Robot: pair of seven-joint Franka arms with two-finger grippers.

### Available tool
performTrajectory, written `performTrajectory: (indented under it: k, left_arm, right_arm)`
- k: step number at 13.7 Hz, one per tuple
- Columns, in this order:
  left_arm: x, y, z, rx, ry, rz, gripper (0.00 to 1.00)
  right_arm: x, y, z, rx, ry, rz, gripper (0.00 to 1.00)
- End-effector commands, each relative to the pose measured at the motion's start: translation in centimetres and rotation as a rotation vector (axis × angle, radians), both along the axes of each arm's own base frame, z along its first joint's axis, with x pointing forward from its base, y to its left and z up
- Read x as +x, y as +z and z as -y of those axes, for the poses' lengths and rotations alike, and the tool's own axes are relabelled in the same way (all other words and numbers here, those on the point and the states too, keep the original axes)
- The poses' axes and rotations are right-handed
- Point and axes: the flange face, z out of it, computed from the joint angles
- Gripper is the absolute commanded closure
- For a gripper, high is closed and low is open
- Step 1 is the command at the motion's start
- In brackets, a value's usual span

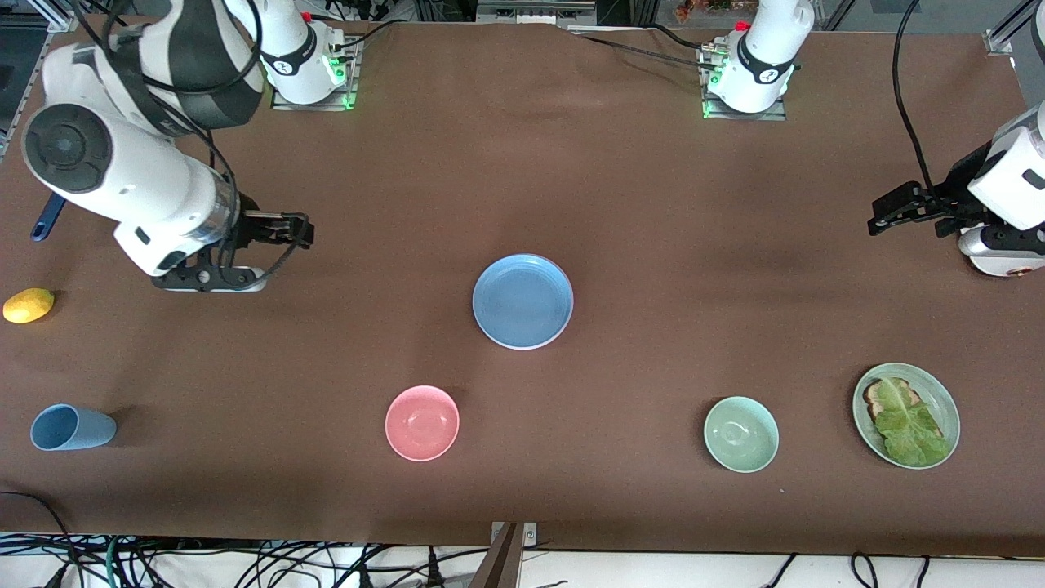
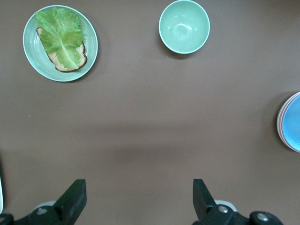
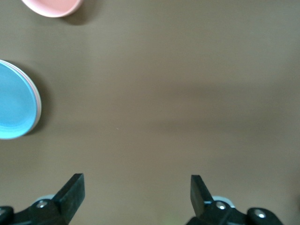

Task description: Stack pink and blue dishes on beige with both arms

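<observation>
1. Looking down from the front view, we see the blue plate (image 1: 522,301) near the middle of the table (image 1: 653,204), with a thin pale rim showing under its edge, so we judge it sits on top of a stack. The pink and beige plates are not plainly visible here. A pink bowl (image 1: 422,423), a green bowl (image 1: 741,434) and a green plate with toast and lettuce (image 1: 906,415) lie toward the front edge, a blue cup (image 1: 72,428) on its side near the front corner at the right arm's end, and a lemon (image 1: 28,305) by that end's edge. The right gripper (image 1: 290,229) hangs over bare table at its own end; the left gripper (image 1: 894,208) waits over its end. Neither holds anything.

2. From the left wrist view, we see the left gripper (image 2: 138,199) with fingers spread wide and empty. The stack's edge (image 2: 290,122) shows blue over pink and pale rims.

3. From the right wrist view, the right gripper (image 3: 136,197) is likewise spread and empty, with the blue plate (image 3: 16,101) above a pinkish rim.

4. We judge the plates stiff, smooth, fairly light and breakable; the raised rim is the only place to pinch, and a glazed edge may slip.
</observation>
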Motion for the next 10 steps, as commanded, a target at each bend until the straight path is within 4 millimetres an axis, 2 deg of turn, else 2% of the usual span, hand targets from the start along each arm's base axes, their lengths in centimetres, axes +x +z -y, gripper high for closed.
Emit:
performTrajectory:
  k: [1, 2, 3, 5, 7, 9, 10]
  left_arm:
    - [-0.3, 0.3, -0.1, 0.023, -0.003, -0.013, 0.0]
    - [-0.3, 0.3, -0.1, 0.023, -0.003, -0.013, 0.0]
    - [-0.3, 0.3, -0.1, 0.023, -0.003, -0.013, 0.0]
    - [-0.3, 0.3, -0.1, 0.023, -0.003, -0.013, 0.0]
    - [-0.3, 0.4, 0.0, 0.023, -0.004, -0.011, 0.0]
    - [-0.3, 0.3, -0.1, 0.023, -0.003, -0.013, 0.0]
    - [-0.3, 0.3, -0.1, 0.023, -0.003, -0.013, 0.0]
  right_arm:
    - [-1.6, 4.3, 5.4, -0.001, -0.015, 0.022, 0.0]
    - [-2.0, 5.7, 8.3, 0.003, -0.017, 0.046, 0.0]
    - [-2.5, 6.4, 10.4, 0.011, 0.019, 0.05, 0.0]
    - [-3.2, 7.1, 14.2, 0.018, 0.022, 0.055, 0.0]
    - [-3.4, 7.5, 15.0, 0.013, 0.004, 0.064, 0.0]
    - [-4.5, 9.3, 16.0, 0.013, -0.012, 0.104, 0.0]
    - [-5.1, 9.6, 16.3, 0.015, -0.017, 0.107, 0.0]
